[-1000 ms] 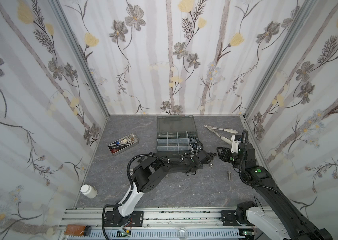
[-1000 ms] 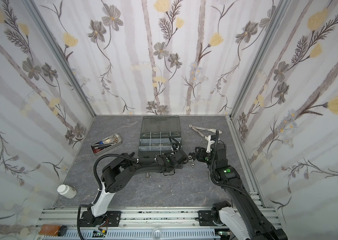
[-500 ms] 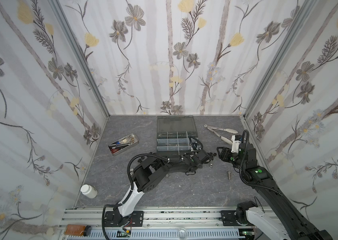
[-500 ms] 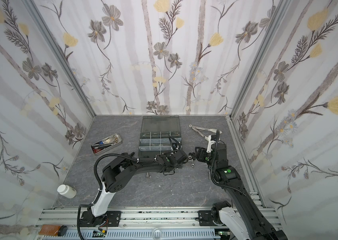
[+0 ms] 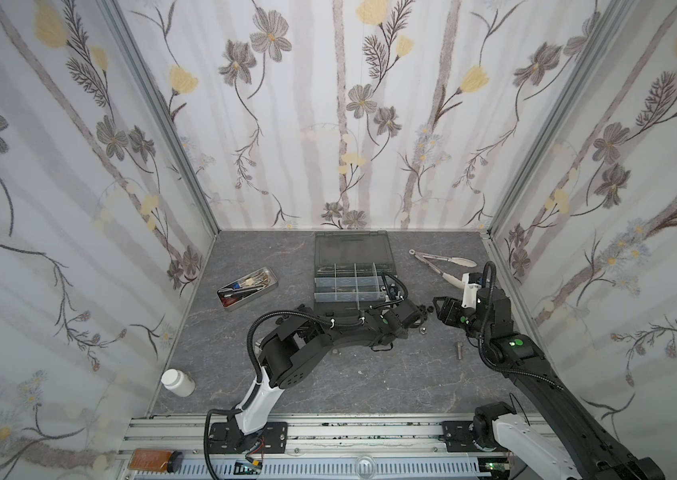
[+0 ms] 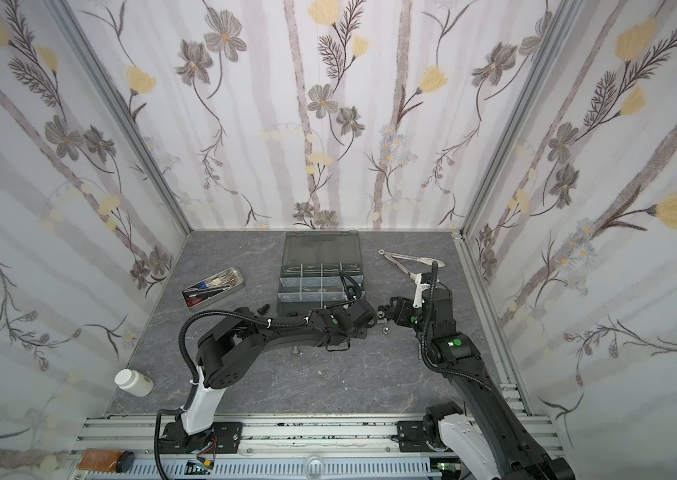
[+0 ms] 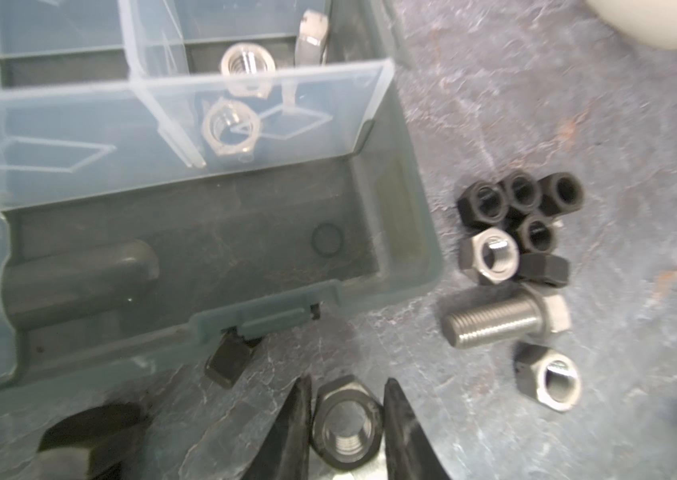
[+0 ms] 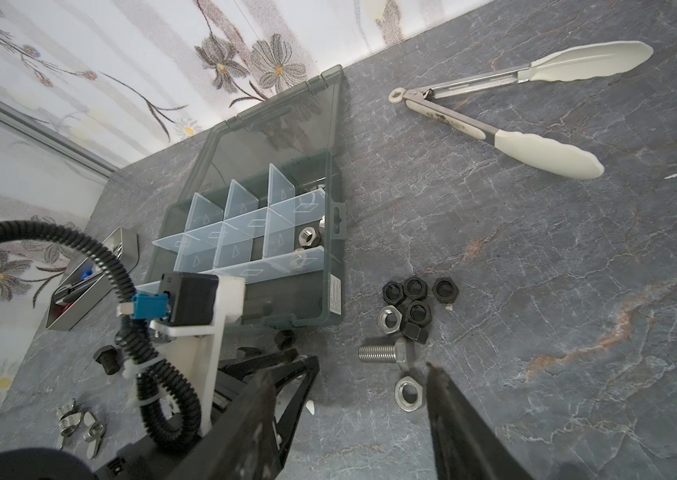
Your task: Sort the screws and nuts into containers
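In a top view the left gripper [image 5: 423,319] sits just right of the organizer box [image 5: 316,286]. Left wrist view: it pinches a silver-grey nut [image 7: 347,428] beside the box. Right wrist view: the right gripper [image 8: 370,363] gapes empty near loose nuts [image 8: 414,288] beside the box.

My left gripper [image 7: 347,384] pinches a silver-grey hexagonal metal nut [image 7: 347,432] near the grey-green plastic organizer box [image 7: 403,232]; loose black nuts [image 7: 519,208] lie beyond.

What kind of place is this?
Probably a robot test booth: flowered walls close in a grey table, and two robot arms stand on a metal rail at its front.
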You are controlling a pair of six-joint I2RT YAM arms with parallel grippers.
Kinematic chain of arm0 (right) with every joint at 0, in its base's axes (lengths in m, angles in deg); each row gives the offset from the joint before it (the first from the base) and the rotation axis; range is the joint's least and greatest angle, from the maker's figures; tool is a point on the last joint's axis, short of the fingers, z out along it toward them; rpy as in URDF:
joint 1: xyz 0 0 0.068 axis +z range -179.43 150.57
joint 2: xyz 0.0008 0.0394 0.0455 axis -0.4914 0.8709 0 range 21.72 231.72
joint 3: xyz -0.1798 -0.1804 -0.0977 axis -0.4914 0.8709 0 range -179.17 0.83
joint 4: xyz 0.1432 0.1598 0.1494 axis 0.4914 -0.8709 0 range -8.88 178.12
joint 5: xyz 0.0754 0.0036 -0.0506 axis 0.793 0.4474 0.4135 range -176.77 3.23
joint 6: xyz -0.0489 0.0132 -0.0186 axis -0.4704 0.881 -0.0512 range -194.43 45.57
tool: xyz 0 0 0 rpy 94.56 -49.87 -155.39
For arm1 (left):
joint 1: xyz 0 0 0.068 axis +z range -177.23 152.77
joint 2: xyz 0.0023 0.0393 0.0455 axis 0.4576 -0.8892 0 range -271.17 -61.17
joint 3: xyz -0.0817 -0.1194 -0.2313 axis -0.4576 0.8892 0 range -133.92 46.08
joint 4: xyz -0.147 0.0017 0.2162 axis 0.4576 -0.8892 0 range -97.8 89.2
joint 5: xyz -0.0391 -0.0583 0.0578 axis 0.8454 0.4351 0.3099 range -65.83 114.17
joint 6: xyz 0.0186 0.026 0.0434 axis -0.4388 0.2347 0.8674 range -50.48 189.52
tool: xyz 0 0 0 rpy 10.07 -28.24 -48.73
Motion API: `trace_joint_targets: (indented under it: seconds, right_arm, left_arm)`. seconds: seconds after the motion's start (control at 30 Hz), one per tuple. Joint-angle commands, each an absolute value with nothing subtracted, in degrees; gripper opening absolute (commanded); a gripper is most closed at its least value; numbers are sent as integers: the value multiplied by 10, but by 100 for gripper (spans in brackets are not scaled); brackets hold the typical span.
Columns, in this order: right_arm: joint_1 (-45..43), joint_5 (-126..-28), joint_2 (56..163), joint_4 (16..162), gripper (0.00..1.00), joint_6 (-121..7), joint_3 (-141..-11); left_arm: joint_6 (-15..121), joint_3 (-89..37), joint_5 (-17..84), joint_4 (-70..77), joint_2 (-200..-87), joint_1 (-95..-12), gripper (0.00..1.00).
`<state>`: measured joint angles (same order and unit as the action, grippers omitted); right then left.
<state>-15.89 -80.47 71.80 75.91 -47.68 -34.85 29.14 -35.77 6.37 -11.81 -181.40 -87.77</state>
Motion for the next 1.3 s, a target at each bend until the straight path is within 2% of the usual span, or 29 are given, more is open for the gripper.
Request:
trace_joint_targets:
  seconds: [0.0, 0.5, 0.77, 1.1, 1.27]
  right_arm:
    - [-158, -789, 715, 760, 59, -474, -344]
    - [-157, -755, 694, 748, 61, -467, -306]
    - [-156, -749, 695, 754, 61, -458, -278]
    - [-150, -748, 713, 761, 62, -453, -275]
    - [-146, -752, 712, 757, 62, -455, -281]
  left_arm:
    - [297, -355, 60, -111, -1798, -879, 28]
    - [318, -336, 56, -114, -1728, -876, 29]
    - [342, -317, 69, -106, -1701, -849, 30]
    - [335, -269, 92, -100, -1708, -855, 49]
    - [317, -229, 99, -84, -1715, -861, 63]
